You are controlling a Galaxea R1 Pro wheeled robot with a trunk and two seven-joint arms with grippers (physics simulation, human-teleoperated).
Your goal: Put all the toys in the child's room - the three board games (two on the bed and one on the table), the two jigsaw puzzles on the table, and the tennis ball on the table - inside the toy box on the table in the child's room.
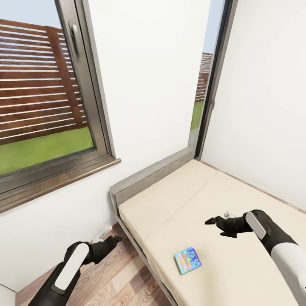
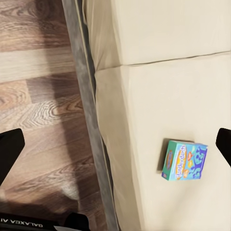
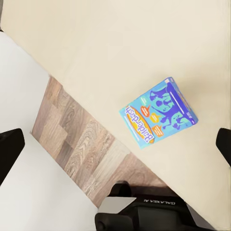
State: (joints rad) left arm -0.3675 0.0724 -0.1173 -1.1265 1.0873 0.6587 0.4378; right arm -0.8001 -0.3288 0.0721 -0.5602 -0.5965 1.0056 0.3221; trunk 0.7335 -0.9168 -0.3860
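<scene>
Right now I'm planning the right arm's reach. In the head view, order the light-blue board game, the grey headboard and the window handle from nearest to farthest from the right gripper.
1. Light-blue board game: on the mattress, below-left of the right gripper.
2. Grey headboard: at the bed's far end.
3. Window handle: high on the left frame.

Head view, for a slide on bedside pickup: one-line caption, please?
Right pincer hovers above the beige bed beyond the light-blue board game; left pincer over wood floor.

A grey-framed window [image 1: 91, 85] shows a slatted wooden fence [image 1: 38, 85] and green lawn [image 1: 42, 148] — a narrower window [image 1: 210, 85] stands nearby.
</scene>
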